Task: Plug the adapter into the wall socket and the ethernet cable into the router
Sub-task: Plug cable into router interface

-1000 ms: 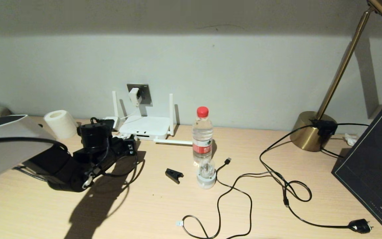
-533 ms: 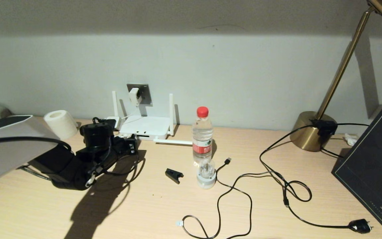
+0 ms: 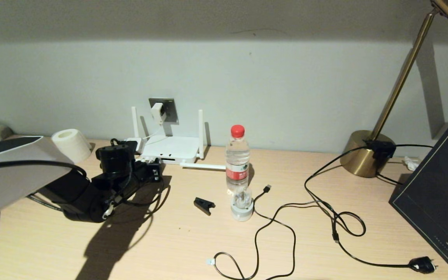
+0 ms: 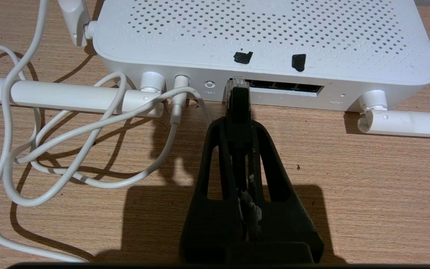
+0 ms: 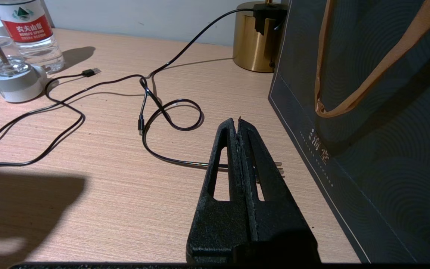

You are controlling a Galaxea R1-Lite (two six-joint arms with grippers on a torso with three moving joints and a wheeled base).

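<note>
The white adapter (image 3: 156,111) sits in the grey wall socket (image 3: 168,107), and its thin white cord (image 4: 88,127) loops down to the white router (image 3: 173,149). My left gripper (image 4: 238,126) is low over the table in front of the router (image 4: 259,30), shut on the black ethernet cable (image 4: 239,108). The cable's clear connector (image 4: 239,83) is at the mouth of the leftmost slot of the dark port row (image 4: 286,86); how deep it sits I cannot tell. My right gripper (image 5: 237,121) is shut on nothing, out of the head view, hovering over the table beside the dark bag.
A water bottle (image 3: 237,159), a small glass-domed gadget (image 3: 242,204) and a black clip (image 3: 203,205) stand mid-table. A black USB-tipped cable (image 3: 267,188) and a black mains plug (image 3: 422,265) trail right. Brass lamp base (image 3: 364,153), dark bag (image 3: 438,194), paper roll (image 3: 70,144).
My left arm has crept a little forward and right, toward the router's port edge, with the ethernet cable still in its gripper. Nothing else moved.
</note>
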